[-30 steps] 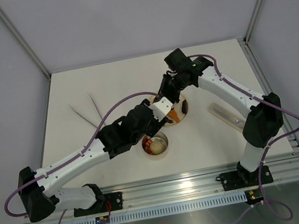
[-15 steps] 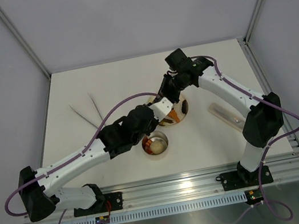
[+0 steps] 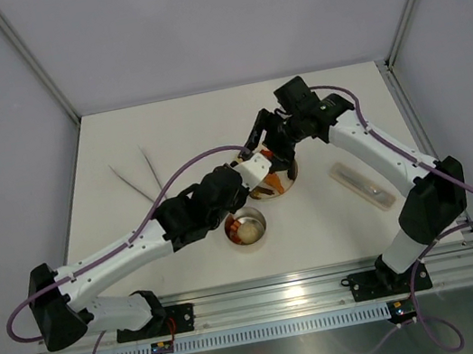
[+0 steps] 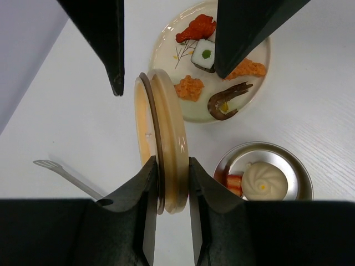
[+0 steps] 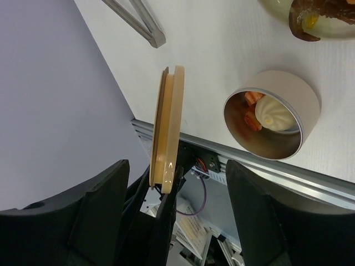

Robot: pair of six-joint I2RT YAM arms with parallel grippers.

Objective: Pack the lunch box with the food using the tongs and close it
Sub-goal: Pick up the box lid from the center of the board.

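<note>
Top view: my left gripper [image 3: 252, 170] and right gripper [image 3: 265, 142] meet above the plate [image 3: 294, 172]. The lunch box [image 3: 265, 224] sits just beside the plate, on the side toward my bases. My left arm is the nearer to it. The tongs [image 3: 135, 184] lie well apart to the left.

Left wrist: my left jaws are clamped on the lid [image 4: 166, 138], which stands on edge. My right fingers [image 4: 105, 39] are spread wide either side of its far rim and touch nothing. The box is open, below and to the right of the lid, with the bun [image 4: 262, 181] inside. Food remains on the plate, a shrimp [image 4: 227, 102] among it.

Right wrist: the lid is upright and the box mouth faces up. My judgement is that the lid must turn flat before it goes down. Nothing stands between the two.
</note>
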